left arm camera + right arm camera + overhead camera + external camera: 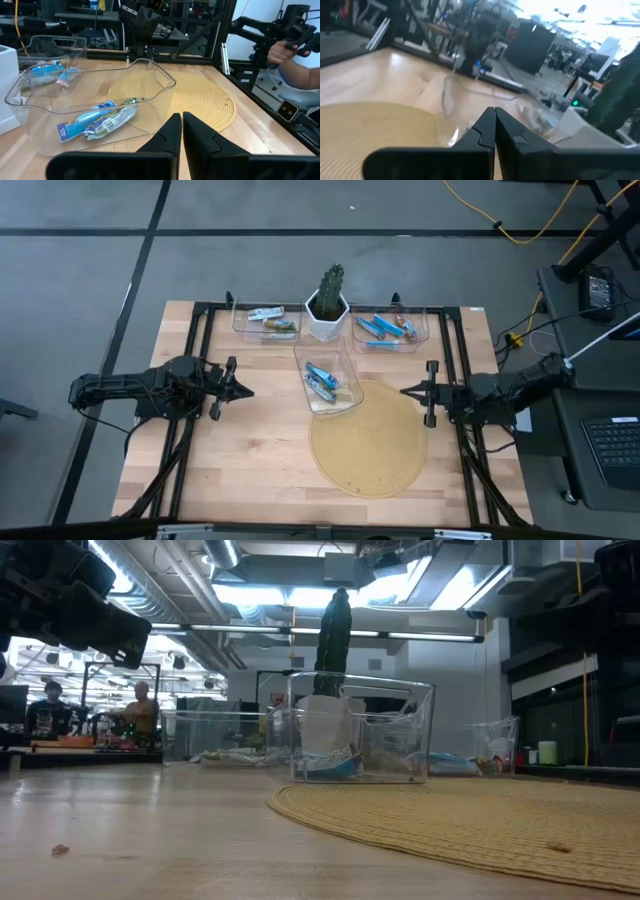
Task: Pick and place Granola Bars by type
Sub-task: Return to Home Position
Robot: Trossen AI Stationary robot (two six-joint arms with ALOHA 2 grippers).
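— Where are the Granola Bars [321, 380]?

— All in clear bins. A few blue-wrapped ones lie in the middle bin [343, 402], which sits with one corner on the round woven mat [370, 445]. More blue ones, some with red marks, lie in the right bin [428, 330] at the far edge of the table [250, 460]. Paler, greenish ones lie in the left bin [240, 325]. A cactus [331, 283] in a white pot stands between those two far bins.

— And the claws?

— The left gripper [247, 390] hangs over bare wood beside the middle bin, fingers pressed together and holding nothing. The right gripper [404, 391] is at the mat's right edge, its fingers likewise together and empty. The two point toward each other, neither touching a bin.
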